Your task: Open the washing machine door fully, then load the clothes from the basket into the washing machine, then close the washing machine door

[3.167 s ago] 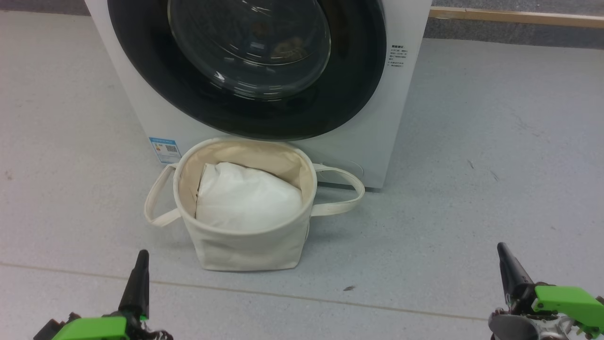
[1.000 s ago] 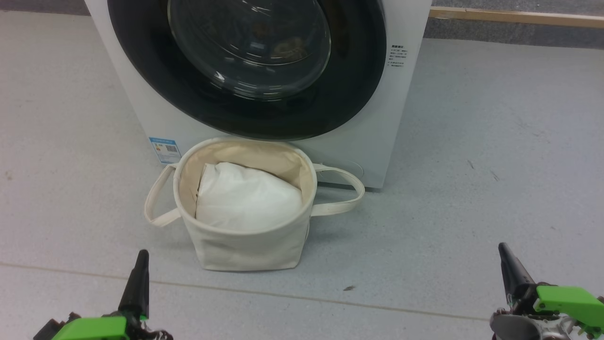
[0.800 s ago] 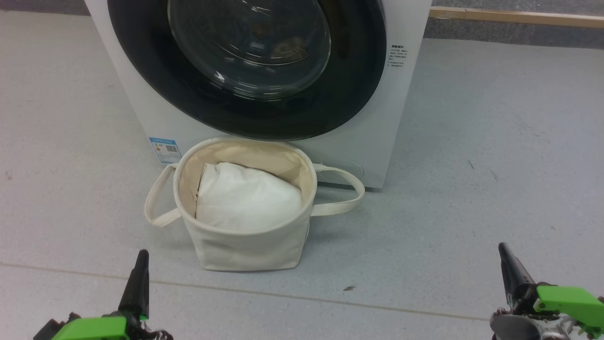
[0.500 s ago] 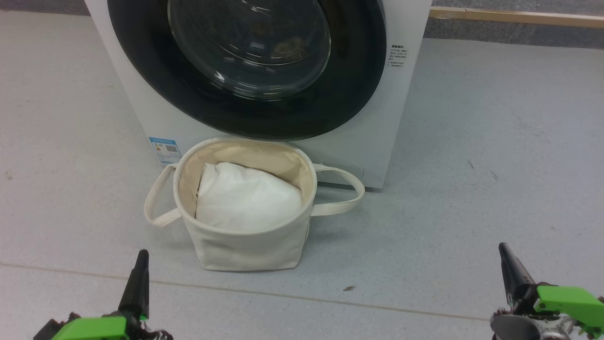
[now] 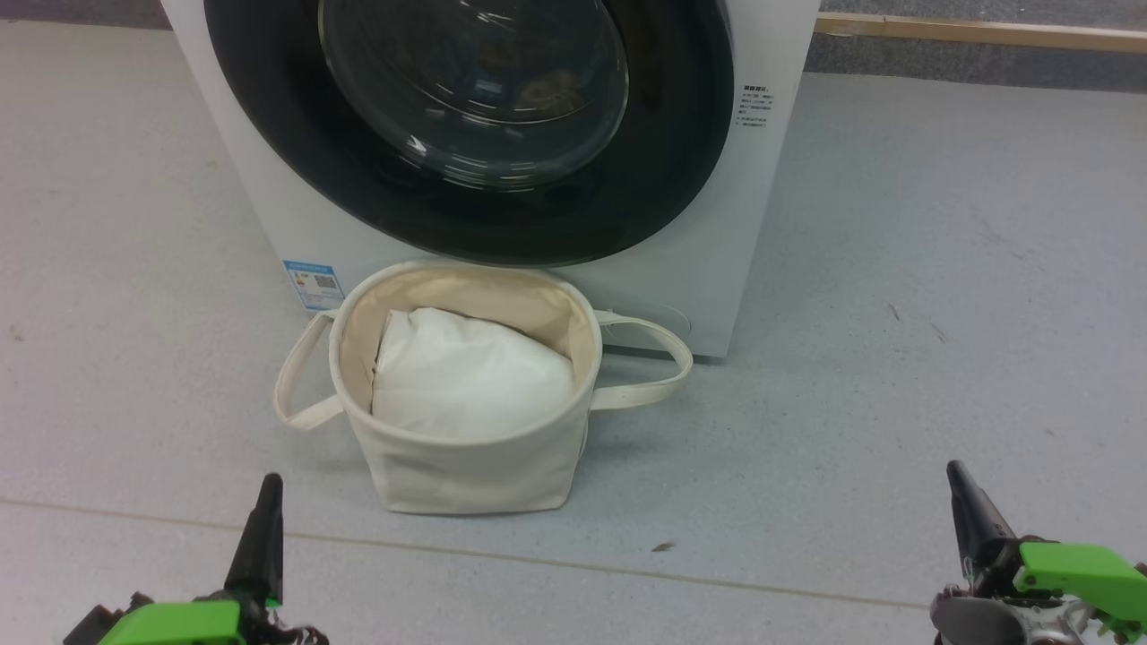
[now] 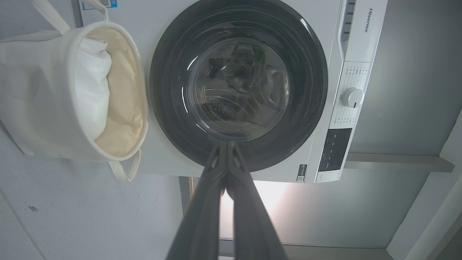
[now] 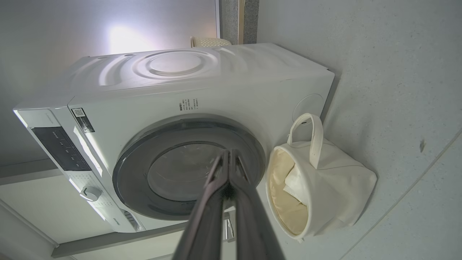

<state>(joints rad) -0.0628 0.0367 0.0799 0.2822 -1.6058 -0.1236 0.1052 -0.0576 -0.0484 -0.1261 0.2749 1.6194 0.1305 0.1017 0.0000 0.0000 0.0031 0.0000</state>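
Washing machine: the white washing machine (image 5: 717, 233) stands on the grey floor (image 5: 941, 313), at the top middle of the head view. A blue label sticker (image 5: 314, 284) sits low on its front, at the left.
Door: the door (image 5: 475, 98) is closed, with its glossy black rim lying flat against the front of the machine. The domed glass shows reflections.
Clothes: the clothes (image 5: 547, 90) lie in the basket, as a white bundle.
Basket: the basket (image 5: 466, 475) stands upright on the floor just in front of the machine, below the door. Its two loop handles (image 5: 663, 358) hang out to the sides.
Inside the basket: the white clothes lie in it.
Left gripper: the left gripper (image 5: 269, 488) is at the lower left of the head view, above the floor and well apart from the basket. Its fingers are pressed together tip to tip and hold nothing.
Right gripper: the right gripper (image 5: 954, 470) is at the lower right, also well apart from the basket. Its fingers are likewise closed together and empty.
Controls: in the left wrist view a round white knob (image 6: 352, 97) sits on the panel beside the door.
Floor: a small dark speck (image 5: 663, 546) lies near the basket, and a wooden strip (image 5: 986, 34) runs along the far edge.
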